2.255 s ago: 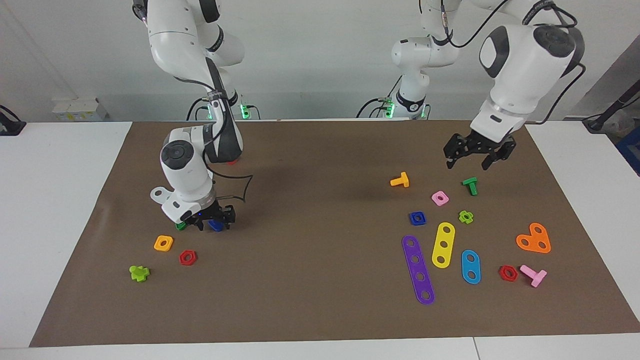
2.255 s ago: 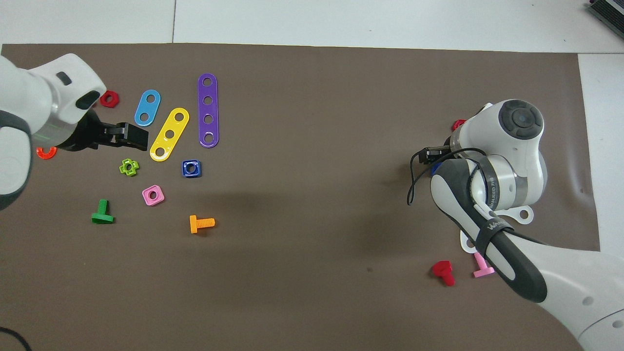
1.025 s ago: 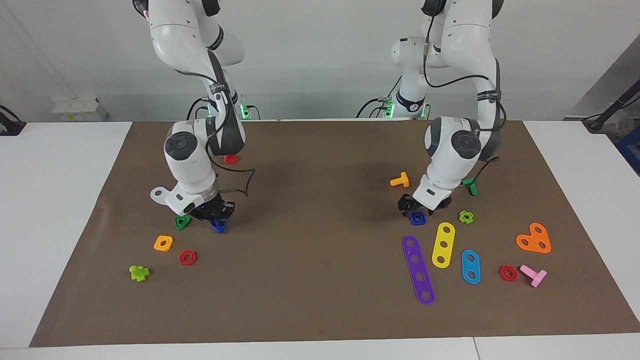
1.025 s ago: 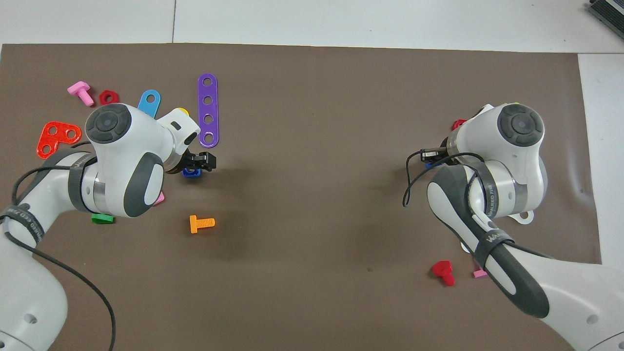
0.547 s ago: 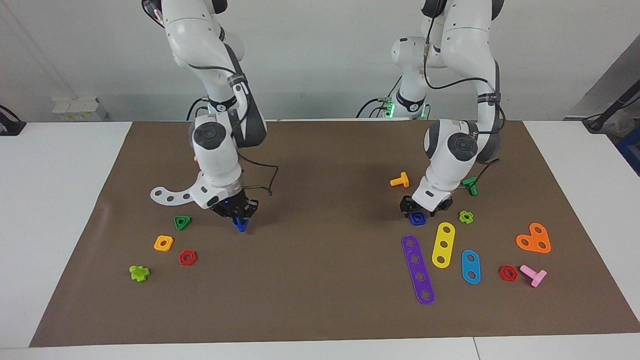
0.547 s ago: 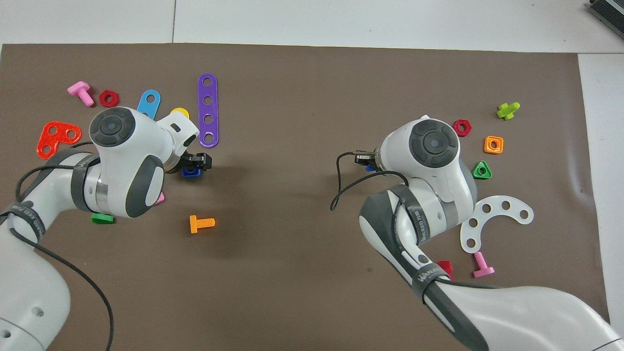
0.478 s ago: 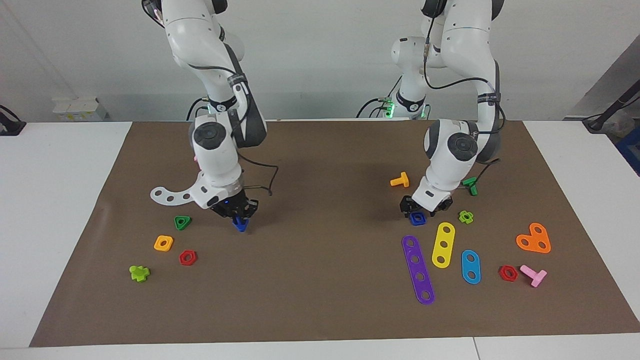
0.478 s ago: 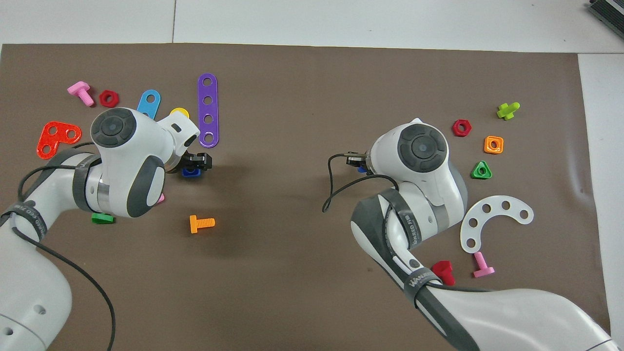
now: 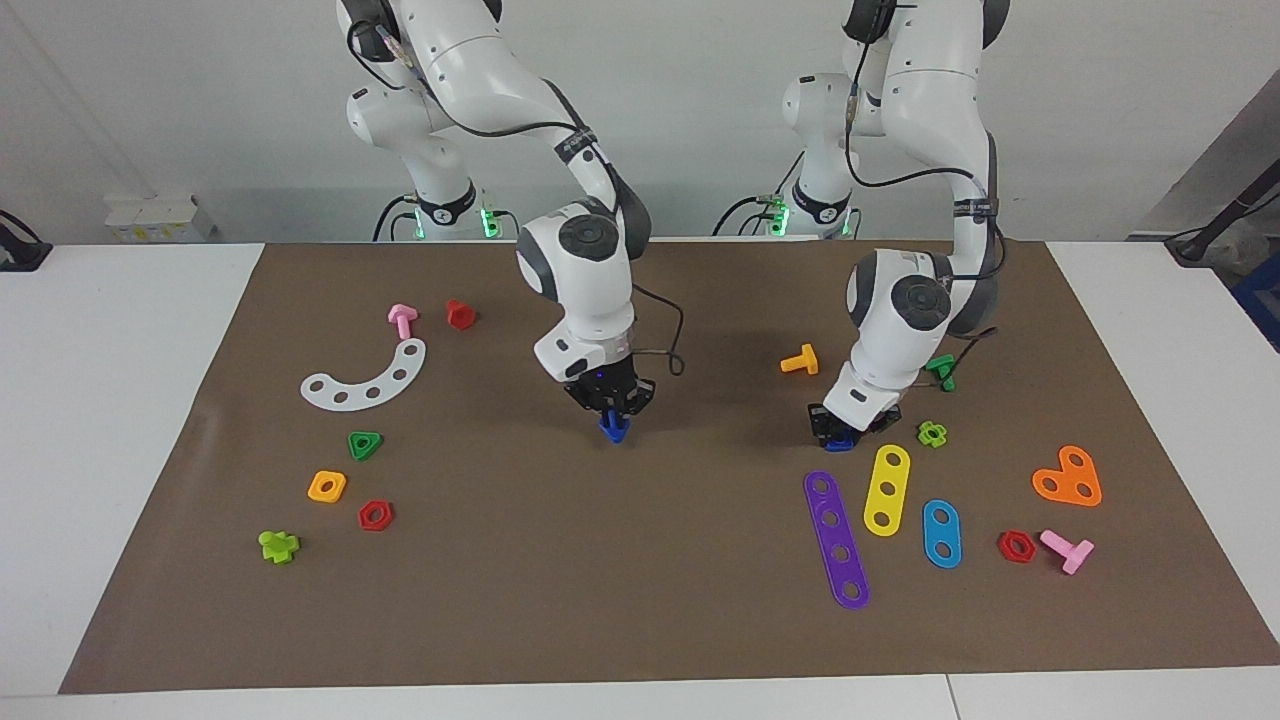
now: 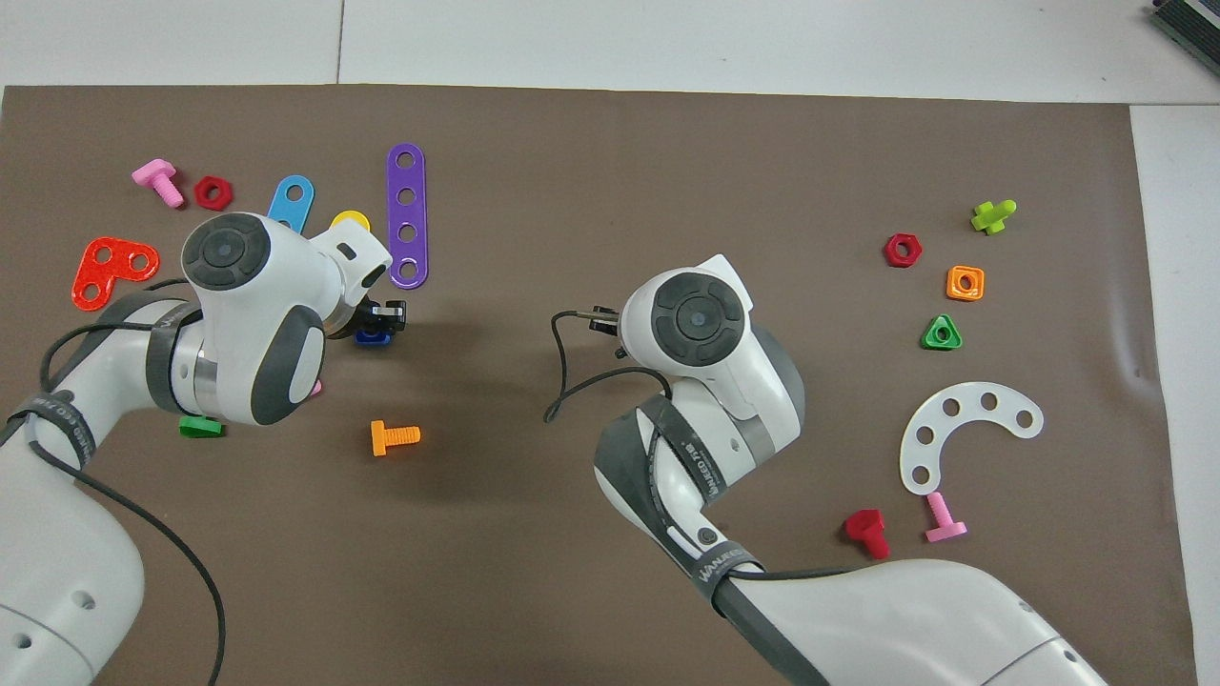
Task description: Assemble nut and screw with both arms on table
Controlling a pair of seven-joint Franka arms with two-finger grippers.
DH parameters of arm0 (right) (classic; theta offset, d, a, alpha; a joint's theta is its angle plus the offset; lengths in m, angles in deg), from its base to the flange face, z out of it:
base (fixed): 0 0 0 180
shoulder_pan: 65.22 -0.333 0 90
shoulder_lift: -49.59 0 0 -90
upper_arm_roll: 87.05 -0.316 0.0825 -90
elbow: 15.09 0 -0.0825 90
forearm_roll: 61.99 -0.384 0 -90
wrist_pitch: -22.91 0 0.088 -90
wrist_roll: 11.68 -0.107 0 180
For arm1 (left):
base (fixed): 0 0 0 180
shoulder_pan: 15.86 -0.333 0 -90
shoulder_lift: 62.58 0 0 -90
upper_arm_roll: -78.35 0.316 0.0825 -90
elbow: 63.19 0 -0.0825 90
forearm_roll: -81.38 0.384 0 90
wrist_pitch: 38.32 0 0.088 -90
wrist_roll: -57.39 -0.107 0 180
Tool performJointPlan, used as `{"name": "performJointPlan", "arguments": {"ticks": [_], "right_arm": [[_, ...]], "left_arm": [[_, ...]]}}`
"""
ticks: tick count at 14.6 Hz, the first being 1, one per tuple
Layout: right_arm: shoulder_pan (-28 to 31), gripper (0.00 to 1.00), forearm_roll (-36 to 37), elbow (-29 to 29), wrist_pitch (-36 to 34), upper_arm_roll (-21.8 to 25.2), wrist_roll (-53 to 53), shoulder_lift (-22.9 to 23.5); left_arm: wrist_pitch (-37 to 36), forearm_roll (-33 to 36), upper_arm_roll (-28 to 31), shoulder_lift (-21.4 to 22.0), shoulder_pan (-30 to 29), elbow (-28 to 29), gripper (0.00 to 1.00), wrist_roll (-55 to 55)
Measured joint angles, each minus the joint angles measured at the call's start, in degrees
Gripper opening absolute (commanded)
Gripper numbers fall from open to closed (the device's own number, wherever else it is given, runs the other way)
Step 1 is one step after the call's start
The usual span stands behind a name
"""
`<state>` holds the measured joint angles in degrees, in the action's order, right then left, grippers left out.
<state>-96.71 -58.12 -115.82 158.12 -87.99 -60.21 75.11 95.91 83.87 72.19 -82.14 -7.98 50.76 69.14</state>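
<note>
Facing view shows the right claw (image 9: pixel 611 404) hanging over the bare middle of the brown mat (image 9: pixel 640 600), pinching the blue screw (image 9: pixel 612 428), which pokes out below its tips and is clear of the mat. Which end of the screw the tips grip cannot be made out for certain; its long axis looks roughly upright, with a narrow blue end pointing down. The left claw (image 9: pixel 845 420) is low over the blue nut (image 9: pixel 838 440) at the left arm's end of the tabletop (image 9: pixel 120 420), beside the end of the purple strip (image 9: pixel 836 540) nearer the robots and the yellow strip (image 9: pixel 886 489). Its tips sit on either side of the nut, which appears to rest flat on the mat with its hole facing up; whether they have closed on it or are only straddling it cannot be told. In the overhead view the nut (image 10: pixel 373 335) peeks out under the left claw (image 10: pixel 385 316), while the screw is hidden beneath the right arm's wrist. My judgement is that the picking-up step is half done: screw in hand, nut being taken. Next the left arm would need to lift the nut, and then both arms must meet over the middle with stem and hole on one line.
</note>
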Motion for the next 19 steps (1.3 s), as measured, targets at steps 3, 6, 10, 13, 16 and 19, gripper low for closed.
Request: {"name": "performJointPlan", "arguments": {"ticks": [3,6,10,13,16,19], "right_arm": [[-2.1,0.05,2.2,2.1,0.0,0.0,-3.6,2.7],[-3.0,1.00,2.2,2.3,0.0,0.0,-3.7,3.4],[-2.8,1.00,2.2,2.7,-0.4,0.3,-3.7,3.2],[0.0,1.00,2.2,3.3,-3.4,0.7,-3.1,-0.1],[4.5,1.00,1.9,2.7,-9.0,0.7,1.1,-6.2],[9.3,1.00,1.3,-0.2,-12.7,0.7,6.6,-12.0]], "left_arm": [[-0.1,0.6,-0.1,0.0,0.0,-0.3,0.00,0.0],[-3.3,0.6,-0.3,-0.3,0.1,-4.1,0.00,0.0],[-8.9,0.6,-0.5,-1.5,1.4,-11.5,0.00,1.1],[-9.1,0.0,-0.7,-2.6,5.3,-13.5,0.00,6.8],[-8.7,-3.7,-0.9,-3.3,11.1,-14.9,0.00,13.0],[-7.9,-4.8,-1.0,-4.0,16.2,-16.7,0.00,18.2]]}}
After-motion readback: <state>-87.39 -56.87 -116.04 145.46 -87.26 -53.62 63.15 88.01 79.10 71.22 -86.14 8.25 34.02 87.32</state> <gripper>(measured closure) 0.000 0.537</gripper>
